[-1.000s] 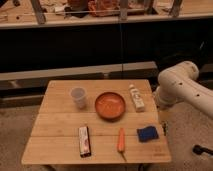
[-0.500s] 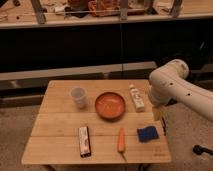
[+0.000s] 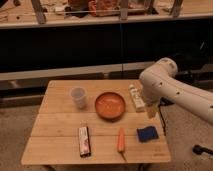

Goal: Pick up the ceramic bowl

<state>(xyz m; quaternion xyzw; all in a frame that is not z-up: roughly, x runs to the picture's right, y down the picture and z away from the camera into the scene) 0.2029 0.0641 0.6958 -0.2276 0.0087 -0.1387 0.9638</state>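
The ceramic bowl (image 3: 110,105) is round, shallow and orange-red, and sits upright near the middle of the wooden table (image 3: 60,120). The white arm (image 3: 165,85) reaches in from the right. Its gripper (image 3: 152,111) hangs over the table's right edge, to the right of the bowl and apart from it. It is well behind the blue sponge and beside the white tube. Nothing shows in the gripper.
A translucent cup (image 3: 78,96) stands left of the bowl. A white tube (image 3: 136,97) lies right of it. A wrapped snack bar (image 3: 84,141), an orange carrot (image 3: 120,139) and a blue sponge (image 3: 147,133) lie along the front. A dark shelf wall stands behind the table.
The arm has swung left, from beside the table to over its right edge, closer to the bowl. The objects on the table have not moved.
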